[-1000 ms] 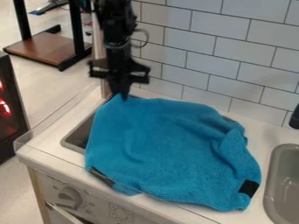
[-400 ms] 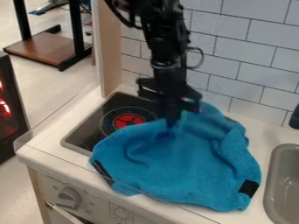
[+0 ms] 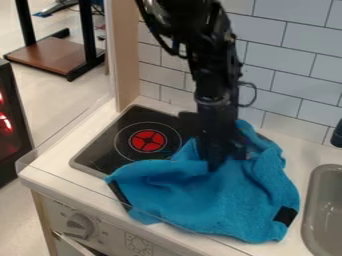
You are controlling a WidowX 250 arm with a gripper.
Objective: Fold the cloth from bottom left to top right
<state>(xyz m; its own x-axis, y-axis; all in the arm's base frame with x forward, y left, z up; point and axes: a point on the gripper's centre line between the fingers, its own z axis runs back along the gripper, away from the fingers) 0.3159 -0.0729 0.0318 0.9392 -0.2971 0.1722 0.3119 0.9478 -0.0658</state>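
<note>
One blue cloth (image 3: 200, 205), rumpled, overlapping the right side of the hob (image 3: 127, 120): fold seemingly part-made, corner-to-corner lay outstanding; black gripper (image 3: 213, 168) at the cloth, right of the hob, opening and hold I cannot tell.

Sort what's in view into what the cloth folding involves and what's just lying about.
Part of the job:
- blue cloth
- black gripper

Just there:
- stove top with a red burner
- control knob
- sink
</note>
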